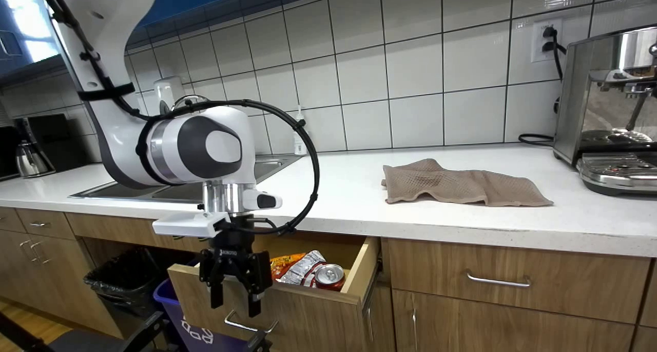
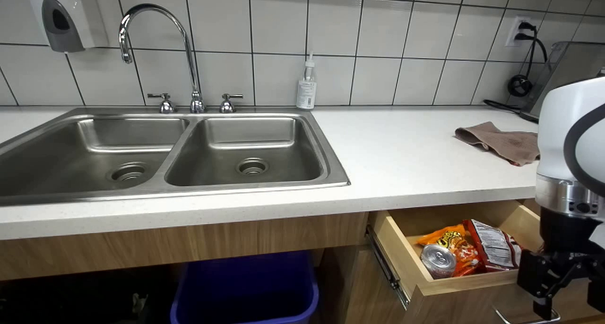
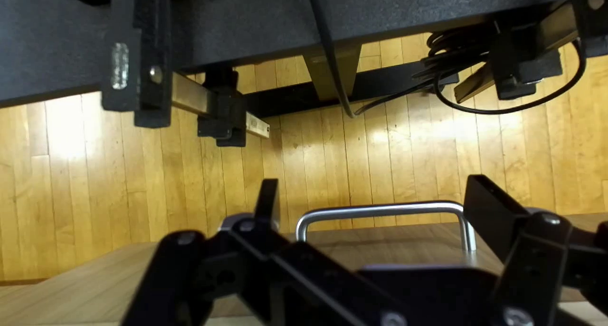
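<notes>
My gripper (image 1: 235, 300) is open and empty, pointing down in front of a pulled-out wooden drawer (image 1: 308, 311). It also shows in an exterior view (image 2: 569, 302). In the wrist view the silver drawer handle (image 3: 380, 211) lies between the spread fingers (image 3: 374, 188), below the fingertips; contact is not seen. The handle also shows in an exterior view (image 1: 251, 327). Inside the drawer are a soda can (image 2: 438, 261), an orange snack bag (image 2: 453, 241) and a red and white bag (image 2: 494, 246). The can also shows in an exterior view (image 1: 329, 276).
The white counter edge (image 1: 462, 239) overhangs the drawer. A brown towel (image 1: 457, 182) and an espresso machine (image 1: 616, 111) stand on the counter. A double sink (image 2: 250, 149) is beside. A blue bin (image 2: 246, 286) and a black-lined bin (image 1: 126, 275) stand below. A dark frame (image 3: 266, 22) faces the drawer.
</notes>
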`<state>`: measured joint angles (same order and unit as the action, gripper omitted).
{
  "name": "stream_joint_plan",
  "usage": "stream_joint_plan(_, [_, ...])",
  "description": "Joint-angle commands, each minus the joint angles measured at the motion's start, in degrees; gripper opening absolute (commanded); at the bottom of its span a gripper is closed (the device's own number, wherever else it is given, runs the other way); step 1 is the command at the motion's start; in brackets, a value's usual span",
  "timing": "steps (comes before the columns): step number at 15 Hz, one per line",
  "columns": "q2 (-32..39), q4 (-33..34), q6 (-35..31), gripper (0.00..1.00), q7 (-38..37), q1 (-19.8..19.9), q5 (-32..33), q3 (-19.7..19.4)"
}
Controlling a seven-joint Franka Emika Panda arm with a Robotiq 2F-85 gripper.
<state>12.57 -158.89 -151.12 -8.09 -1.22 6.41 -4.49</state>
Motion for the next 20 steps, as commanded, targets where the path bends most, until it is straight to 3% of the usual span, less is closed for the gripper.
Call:
stream_joint_plan(1, [1.7, 0.1, -4.7, 1.0, -1.7, -0.5, 2.7, -1.4])
stream_joint_plan(10, [3.7, 0.0, -15.7, 1.0, -1.8, -2.1, 3.5, -4.5])
stream_joint_plan(20, [5.9, 1.3, -23.0, 1.0, -1.4, -8.6, 2.9, -10.3])
